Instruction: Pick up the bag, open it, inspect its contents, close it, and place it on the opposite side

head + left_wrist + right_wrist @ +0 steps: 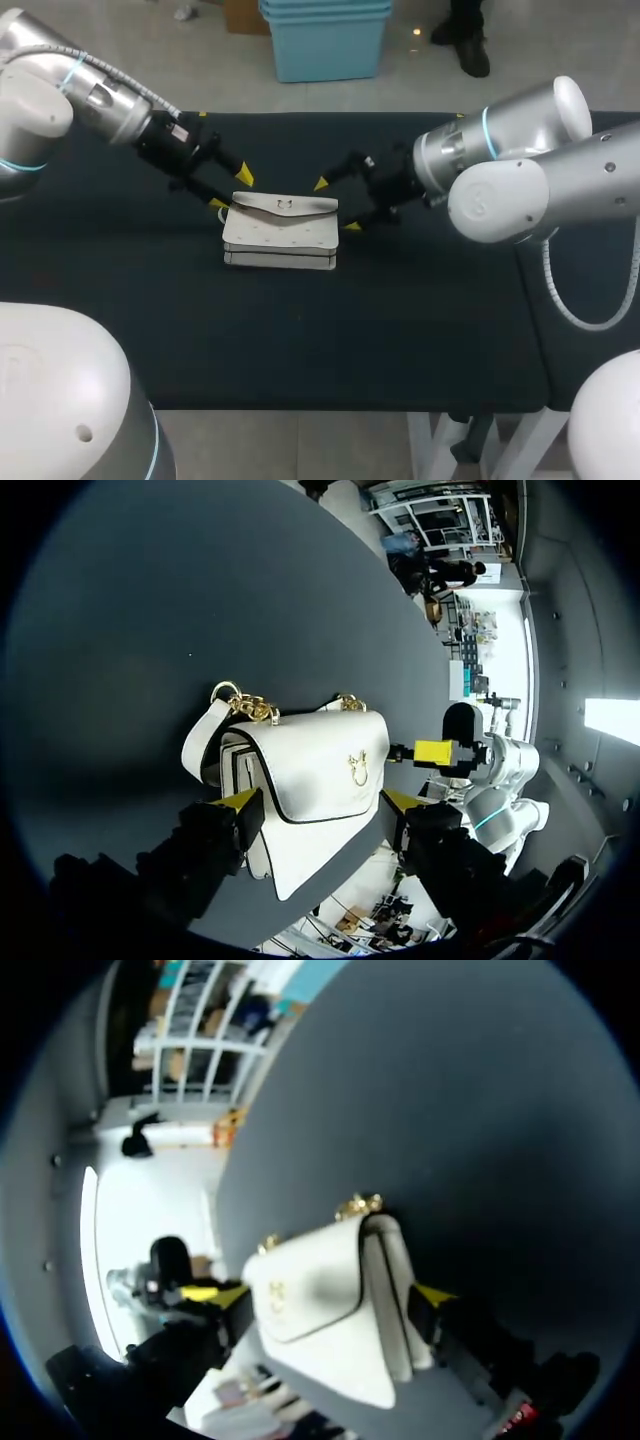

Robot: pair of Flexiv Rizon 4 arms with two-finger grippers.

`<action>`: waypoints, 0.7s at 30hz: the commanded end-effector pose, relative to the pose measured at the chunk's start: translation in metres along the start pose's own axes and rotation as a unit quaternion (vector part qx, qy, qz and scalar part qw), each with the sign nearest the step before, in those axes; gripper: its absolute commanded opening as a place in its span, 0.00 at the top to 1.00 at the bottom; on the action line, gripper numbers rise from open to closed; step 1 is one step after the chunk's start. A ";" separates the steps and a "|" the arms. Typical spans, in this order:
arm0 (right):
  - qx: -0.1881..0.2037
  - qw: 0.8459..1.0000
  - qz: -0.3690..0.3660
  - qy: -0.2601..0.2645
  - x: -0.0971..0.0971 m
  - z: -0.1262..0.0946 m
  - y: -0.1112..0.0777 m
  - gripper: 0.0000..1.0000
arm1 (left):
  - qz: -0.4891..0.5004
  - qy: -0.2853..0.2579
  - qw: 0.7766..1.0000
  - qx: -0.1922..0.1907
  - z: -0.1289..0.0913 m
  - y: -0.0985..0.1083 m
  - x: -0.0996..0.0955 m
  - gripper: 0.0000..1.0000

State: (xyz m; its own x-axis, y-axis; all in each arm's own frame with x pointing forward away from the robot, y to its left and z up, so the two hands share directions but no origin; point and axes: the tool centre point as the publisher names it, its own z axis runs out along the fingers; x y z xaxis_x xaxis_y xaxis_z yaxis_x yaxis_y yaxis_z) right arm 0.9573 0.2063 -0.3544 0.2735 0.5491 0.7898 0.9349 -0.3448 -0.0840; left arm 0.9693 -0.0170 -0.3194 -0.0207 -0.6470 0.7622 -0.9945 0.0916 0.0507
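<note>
Head view: from high behind, looking down on the bench (300, 330). Wrist views: close in, facing each other along left claw (318, 802) and right claw (330, 1298); white bag (280, 235) shared by all.

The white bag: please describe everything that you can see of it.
The bag is white and leather-like, with dark edging, a shut flap bearing a gold clasp, and gold chain at its top. It rests on the black table, the open left gripper at one end, the open right gripper at the other; contact is unclear.
</note>
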 end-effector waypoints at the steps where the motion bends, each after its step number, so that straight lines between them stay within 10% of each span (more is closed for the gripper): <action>1: 0.033 0.999 -0.003 0.033 -0.003 0.005 0.001 0.00 | 0.000 0.005 1.000 -0.008 0.004 -0.005 -0.003 0.26; 15: 0.104 0.988 0.003 0.113 -0.004 0.007 0.001 0.06 | -0.001 0.021 1.000 -0.021 0.018 -0.010 -0.012 0.38; 21: 0.126 0.984 -0.002 0.124 -0.004 0.013 -0.002 0.35 | -0.005 0.022 1.000 -0.021 0.023 -0.014 -0.016 0.48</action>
State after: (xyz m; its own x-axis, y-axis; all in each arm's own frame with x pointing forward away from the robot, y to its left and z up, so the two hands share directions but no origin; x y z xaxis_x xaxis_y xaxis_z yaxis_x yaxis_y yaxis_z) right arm 0.9526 0.2141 -0.3611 0.2488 0.4260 0.8698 0.9530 -0.2678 -0.1415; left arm 0.9750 -0.0244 -0.3414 -0.0070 -0.6211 0.7837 -0.9909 0.1099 0.0782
